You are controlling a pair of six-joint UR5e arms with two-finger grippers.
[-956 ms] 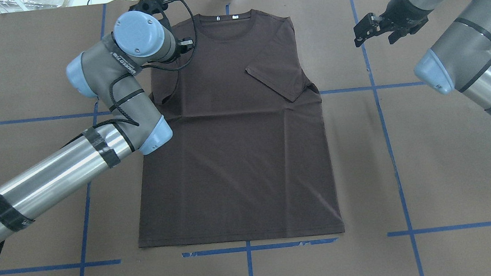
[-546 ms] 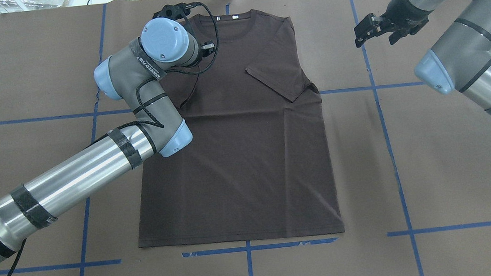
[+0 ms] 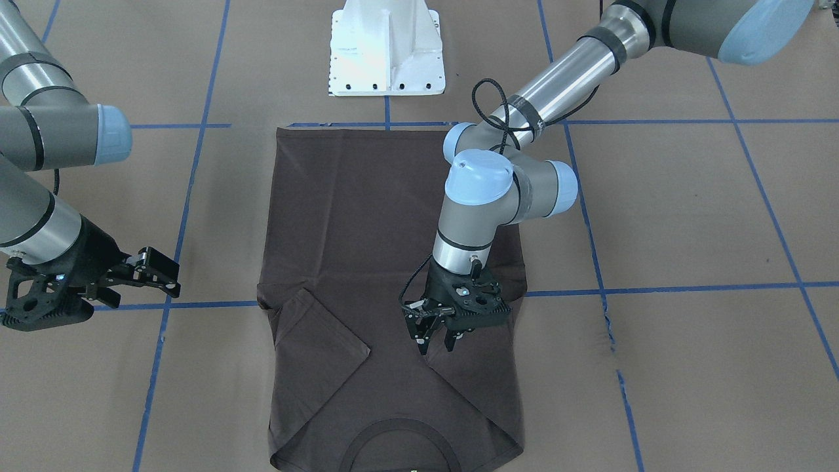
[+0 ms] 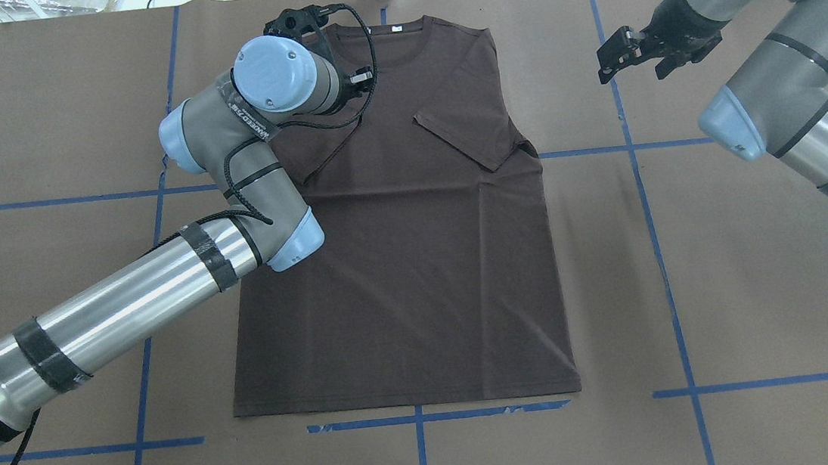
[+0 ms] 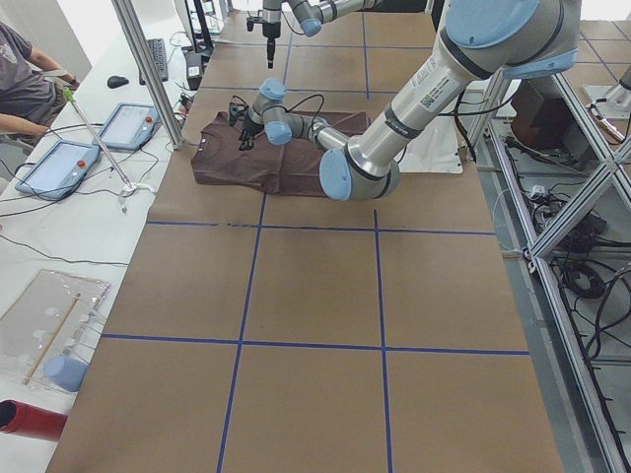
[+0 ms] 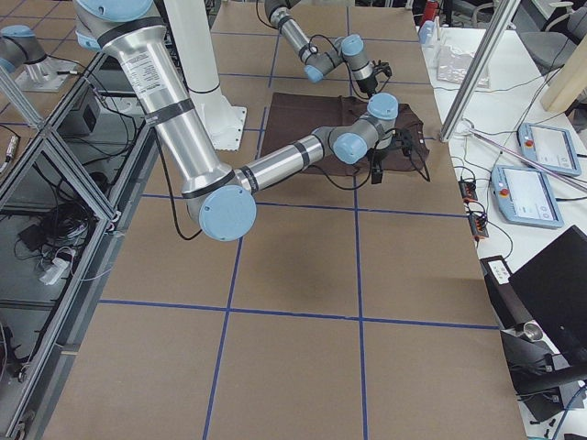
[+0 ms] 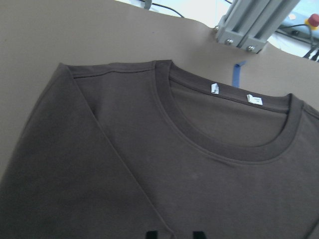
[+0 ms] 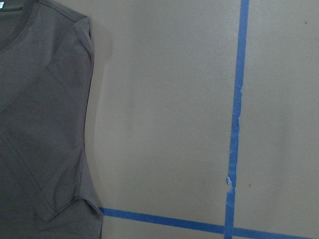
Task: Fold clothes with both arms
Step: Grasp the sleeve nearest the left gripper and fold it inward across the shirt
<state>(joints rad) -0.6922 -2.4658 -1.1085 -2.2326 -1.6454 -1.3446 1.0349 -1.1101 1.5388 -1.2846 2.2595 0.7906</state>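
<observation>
1. Dark brown-grey short-sleeved T-shirt [image 4: 402, 264]: lies flat on the brown paper-covered table [image 4: 729, 270], collar away from the robot, both sleeves folded inward.
2. Left black two-finger gripper [image 3: 437, 342]: fingers parted, holding nothing, over the shirt's folded sleeve.
3. Right black two-finger gripper [image 4: 632, 67]: fingers spread, holding nothing, above the table beside the shirt.

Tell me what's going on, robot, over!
Left gripper open over T-shirt. Right gripper open, off beside it. Shirt flat, both sleeves folded in. No obstacle seen.
</observation>
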